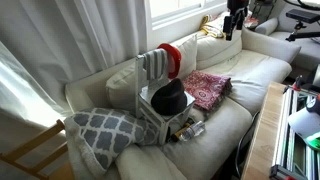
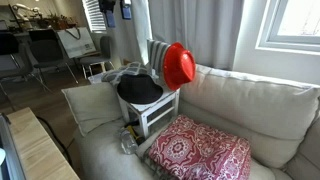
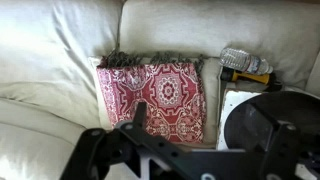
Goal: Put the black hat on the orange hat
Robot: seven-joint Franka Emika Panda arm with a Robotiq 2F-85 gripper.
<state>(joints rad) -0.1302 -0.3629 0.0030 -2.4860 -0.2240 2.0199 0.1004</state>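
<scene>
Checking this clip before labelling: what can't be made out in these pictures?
- Black hat, wrist view: partly hidden by the gripper and cut off by the right edge.
- Orange hat: outside the wrist view.
- Clutter beside the white chair, in an exterior view: too small to name.

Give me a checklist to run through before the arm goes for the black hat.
1. Tool open and empty: ok.
2. Small soft black hat lying free on the white chair, nothing on it: ok.
3. Tool lined up over the black hat: not ok. The wrist view centres on the flat red patterned cloth, with the hat at its right edge.
4. Rounded red-orange hat uncovered and in sight: ok.
5. Red-orange hat steady enough to take another hat: cannot tell. It stands tilted against the grey-and-white striped cloth.
6. Clear plastic bottle clear of the black hat: ok, it lies beside the chair.
</scene>
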